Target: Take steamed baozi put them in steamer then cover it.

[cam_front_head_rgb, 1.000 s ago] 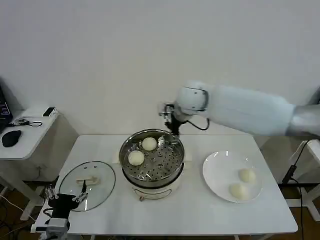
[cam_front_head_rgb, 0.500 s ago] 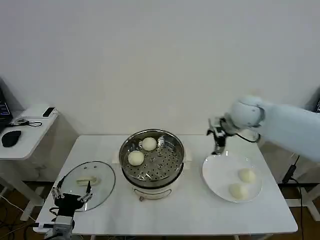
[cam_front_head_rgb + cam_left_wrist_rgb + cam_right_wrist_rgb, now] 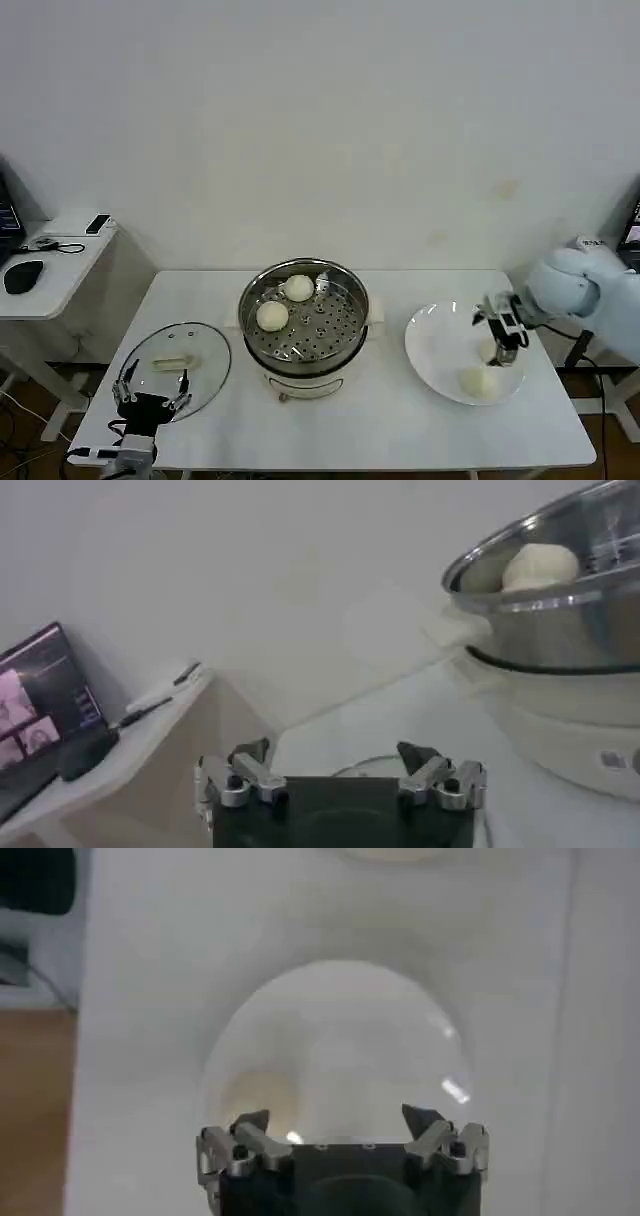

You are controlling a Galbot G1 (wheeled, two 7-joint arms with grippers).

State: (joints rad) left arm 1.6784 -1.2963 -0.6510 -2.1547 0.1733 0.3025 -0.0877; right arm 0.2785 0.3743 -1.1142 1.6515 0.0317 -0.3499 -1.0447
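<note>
White table, right gripper jaws spread over plate

white table | on it: steamer (centre), cover, plate

Steamer: shiny steel pot on cream base, uncovered, centred on the table, perforated tray visible. Two cream-white baozi are seated inside, one toward the back, one left of middle. Two more baozi lie on the white plate. Cover: clear glass, metal rim, cream handle, laid flat left of the steamer.
</note>
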